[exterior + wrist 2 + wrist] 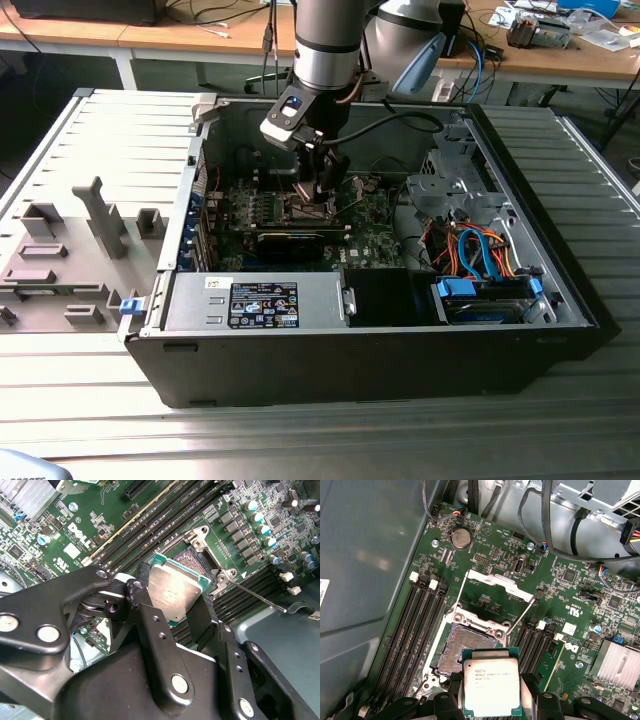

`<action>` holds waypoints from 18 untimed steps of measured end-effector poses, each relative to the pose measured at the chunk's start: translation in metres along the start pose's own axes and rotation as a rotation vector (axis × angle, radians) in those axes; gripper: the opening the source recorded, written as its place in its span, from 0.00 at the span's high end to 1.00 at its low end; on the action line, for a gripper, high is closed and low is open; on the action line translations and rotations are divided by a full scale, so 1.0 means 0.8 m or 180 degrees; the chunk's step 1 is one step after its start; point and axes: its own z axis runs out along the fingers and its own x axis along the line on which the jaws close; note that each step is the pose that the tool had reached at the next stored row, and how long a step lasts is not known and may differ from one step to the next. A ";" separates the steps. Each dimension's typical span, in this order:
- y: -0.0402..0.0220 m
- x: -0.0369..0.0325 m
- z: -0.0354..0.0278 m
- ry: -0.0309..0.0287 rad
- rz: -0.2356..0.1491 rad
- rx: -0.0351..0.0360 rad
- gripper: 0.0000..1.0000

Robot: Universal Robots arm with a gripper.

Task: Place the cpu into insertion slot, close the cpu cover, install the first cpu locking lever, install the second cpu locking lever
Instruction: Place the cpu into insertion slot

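Note:
My gripper [318,188] is down inside the open computer case, shut on the cpu [491,687]. The cpu is a square silver-topped chip with a green rim, clamped by its two opposite edges between my black fingers [145,607]. It hangs just above the green board, overlapping one edge of the insertion slot [460,642]. That slot's dark pin field is uncovered, also seen in the second wrist view [192,560]. The cpu cover [500,582] stands flipped open on the slot's far side. Two thin locking levers [522,615] are raised beside it; one lever [255,597] sticks out over the memory slots.
Long black memory slots [417,630] flank the socket. A finned heatsink [617,662] and a cable bundle [570,535] lie nearby. In the exterior view, a labelled power supply box [262,303] and drive bay with blue and orange cables [480,260] fill the case front.

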 end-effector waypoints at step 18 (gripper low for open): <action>0.0000 0.0000 0.0000 0.0001 0.0031 0.0001 0.45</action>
